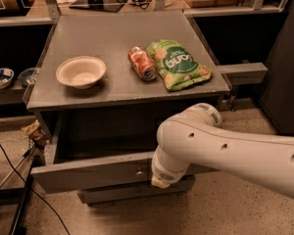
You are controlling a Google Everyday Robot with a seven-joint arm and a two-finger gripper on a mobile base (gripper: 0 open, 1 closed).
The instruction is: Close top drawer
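We see a grey cabinet [112,89] filling the centre of the frame, its flat top carrying three items. The white robot arm [235,153] enters from the right edge and crosses the lower right of the frame toward the cabinet front.

The top drawer [88,173] stands pulled out below the cabinet top. Its long front panel runs across the lower left and lower centre of the frame, and its dark interior is exposed above the panel. A slimmer drawer front [117,194] sits below it, set further back.

On the cabinet top, a green snack bag [179,65] lies at the right. A white bowl [81,72] stands at the left, well apart from the bag. A red can [142,62] lies on its side, just beside the bag.

The gripper [160,181] is at the end of the arm, in front of the drawer panel, just right of the small knob [139,171]. We cannot tell whether it is released or clenched.
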